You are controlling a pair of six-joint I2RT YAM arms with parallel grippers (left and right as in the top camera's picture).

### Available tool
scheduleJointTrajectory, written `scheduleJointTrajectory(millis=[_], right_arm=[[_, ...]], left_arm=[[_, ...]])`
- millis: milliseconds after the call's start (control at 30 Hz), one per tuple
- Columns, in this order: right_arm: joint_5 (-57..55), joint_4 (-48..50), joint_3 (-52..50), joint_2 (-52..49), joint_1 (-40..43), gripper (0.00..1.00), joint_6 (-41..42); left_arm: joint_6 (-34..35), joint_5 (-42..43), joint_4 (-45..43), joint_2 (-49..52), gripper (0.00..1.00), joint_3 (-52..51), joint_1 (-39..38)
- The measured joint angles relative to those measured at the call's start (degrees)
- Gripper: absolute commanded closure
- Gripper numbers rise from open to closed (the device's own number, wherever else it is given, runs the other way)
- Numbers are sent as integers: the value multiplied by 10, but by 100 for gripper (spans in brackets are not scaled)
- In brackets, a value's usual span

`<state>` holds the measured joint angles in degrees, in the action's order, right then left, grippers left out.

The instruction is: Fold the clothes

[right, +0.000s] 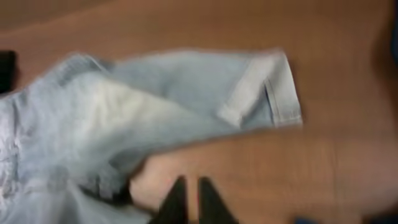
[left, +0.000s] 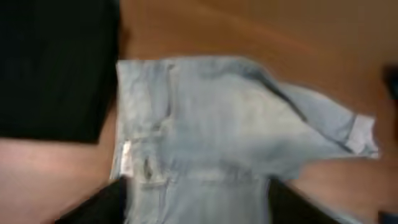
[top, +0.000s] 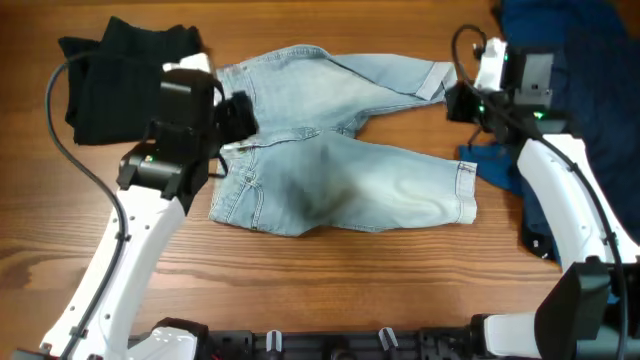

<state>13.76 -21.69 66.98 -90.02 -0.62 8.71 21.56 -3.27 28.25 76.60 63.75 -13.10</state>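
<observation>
The pale light-blue jeans lie spread on the wooden table, waistband to the left and both legs running right. The upper leg ends in a cuffed hem and the lower leg in a hem. My left gripper hovers over the waistband. In the left wrist view its fingers are wide open with the jeans below them. My right gripper is beside the upper hem. In the right wrist view its fingers are nearly together and empty over bare wood, near the jeans.
A folded black garment lies at the back left and also shows in the left wrist view. A dark blue garment lies bunched at the right under my right arm. Bare wood runs along the table's front edge.
</observation>
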Motion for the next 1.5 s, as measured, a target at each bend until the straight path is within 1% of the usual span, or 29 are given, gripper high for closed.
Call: scheduleJointTrajectory(millis=[33,67,133,167,267,333,367,400,433,467,533,600,667,767,833,933,1033,1267,1400,1467,1500], right_arm=[[-4,36,2,-5,-11,96,-3],[-5,56,2,-9,-17,96,-5],[-9,116,3,-35,-37,96,-9],[-10,128,4,-45,-42,96,-8],[-12,142,21,-123,-57,96,6],[-14,130,51,-158,-58,96,6],[-16,130,87,-191,-58,90,6],[-20,127,115,-216,-58,79,6],[-25,117,134,-230,-58,74,5],[-38,105,166,-256,-58,66,11],[-52,93,191,-278,-56,59,16],[-74,58,198,-289,-48,59,36],[-78,36,198,-290,-33,59,54],[-79,16,198,-290,-14,61,67],[-79,13,198,-291,-13,66,71],[-79,12,198,-314,-14,70,85],[-85,2,198,-335,-14,69,99],[-113,-10,198,-336,-15,69,122],[-112,-9,198,-355,-15,74,131],[-111,0,198,-357,-15,79,132],[-108,5,198,-358,-15,84,134]], left_arm=[[2,1,-24,11,89,0,0],[1,2,-43,24,96,0,0],[0,2,-80,58,96,0,0],[2,6,-95,80,96,0,0],[13,35,-94,124,96,0,0],[17,41,-94,124,96,2,0],[17,43,-94,123,96,6,0],[17,43,-95,123,96,13,0],[17,43,-94,123,96,16,0],[18,43,-89,123,94,20,0],[19,45,-66,123,90,22,0],[21,45,-29,123,88,22,0],[21,45,-10,123,87,22,0],[21,45,1,123,87,22,0],[21,45,9,123,87,22,0],[21,45,26,123,87,22,0],[21,44,33,123,87,22,0],[21,44,38,123,88,22,0],[21,35,51,123,88,22,0],[21,31,59,123,88,22,0],[21,31,59,123,88,22,0]])
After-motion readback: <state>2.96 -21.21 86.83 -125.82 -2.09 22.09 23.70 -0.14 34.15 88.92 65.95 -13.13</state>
